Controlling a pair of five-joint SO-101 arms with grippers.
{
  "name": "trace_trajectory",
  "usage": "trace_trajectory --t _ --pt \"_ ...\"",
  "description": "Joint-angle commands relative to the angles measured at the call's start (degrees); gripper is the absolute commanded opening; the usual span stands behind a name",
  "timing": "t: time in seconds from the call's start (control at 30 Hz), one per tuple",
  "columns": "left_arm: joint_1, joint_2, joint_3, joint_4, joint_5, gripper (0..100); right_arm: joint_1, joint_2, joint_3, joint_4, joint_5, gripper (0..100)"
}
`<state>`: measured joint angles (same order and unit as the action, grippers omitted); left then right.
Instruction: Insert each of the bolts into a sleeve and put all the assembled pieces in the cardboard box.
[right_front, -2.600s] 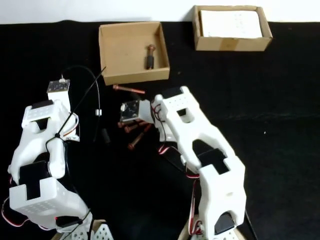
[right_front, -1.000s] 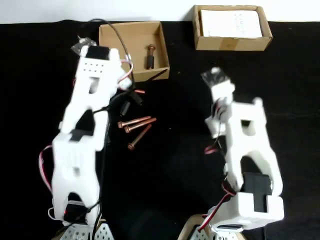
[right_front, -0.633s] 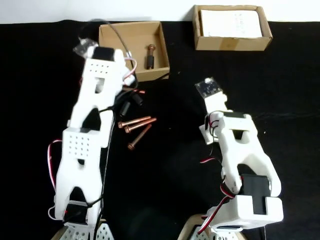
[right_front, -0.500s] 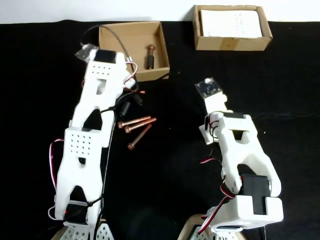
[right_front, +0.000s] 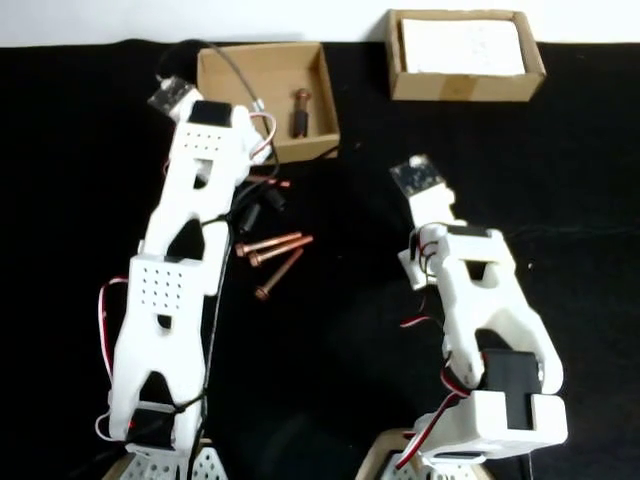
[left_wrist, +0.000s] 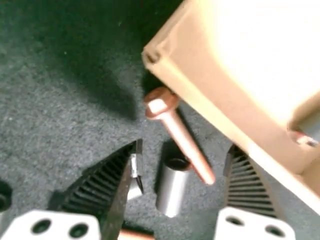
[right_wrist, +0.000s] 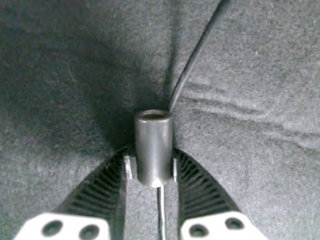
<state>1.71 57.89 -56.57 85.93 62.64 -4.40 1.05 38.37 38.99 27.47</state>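
My left gripper (left_wrist: 184, 147) is open, low over the black cloth beside the cardboard box (left_wrist: 235, 107). Between its fingers lie a dark sleeve (left_wrist: 171, 184) and a copper bolt (left_wrist: 177, 131), the bolt close along the box wall. In the high view the left arm (right_front: 195, 200) stretches to the box's (right_front: 268, 150) front corner. One assembled piece (right_front: 300, 112) lies inside it. Three loose bolts (right_front: 275, 250) lie to the right of that arm. My right gripper (right_wrist: 150, 167) is shut on another dark sleeve (right_wrist: 153, 147), held upright over the cloth; the right arm (right_front: 470, 270) stands apart on the right.
A second cardboard box (right_front: 465, 82) with a white sheet in it stands at the back right. A black cable (right_wrist: 200, 45) runs across the cloth beyond the held sleeve. Black cloth covers the table between the arms.
The left arm has stretched from its folded pose to the box's front corner. The right arm has left the bolts, swung right and drawn back. Over the last half second only the left arm still moved a little.
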Motion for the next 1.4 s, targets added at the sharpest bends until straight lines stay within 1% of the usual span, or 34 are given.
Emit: trace_trajectory --t 0.0,0.2,0.43,0.7,1.03,1.2,1.37 --pt "0.6 1.6 -1.8 -1.1 0.4 27 -0.4 -2.7 0.1 -0.7 -0.1 0.7" --pt "0.2 5.3 -1.9 -1.5 0.4 23 -0.4 -2.7 0.1 -0.7 -0.1 0.7" --pt "0.2 5.4 -1.9 -2.6 -0.2 18 -0.4 -2.7 0.1 -0.7 -0.1 0.7" --pt "0.2 5.4 -1.9 -3.4 -6.9 10 -0.4 -2.6 0.1 -0.7 -0.2 0.7" --pt "0.3 5.1 -1.9 -3.9 -11.0 1 -0.4 -2.6 0.2 -0.7 -0.2 0.7" --pt "0.6 5.0 -5.6 -2.4 -12.1 1 -0.4 -2.6 1.1 -1.4 -0.2 0.7" --pt "0.7 5.1 -14.3 4.0 -12.9 1 -0.4 -2.7 3.1 -3.8 -0.1 0.7"
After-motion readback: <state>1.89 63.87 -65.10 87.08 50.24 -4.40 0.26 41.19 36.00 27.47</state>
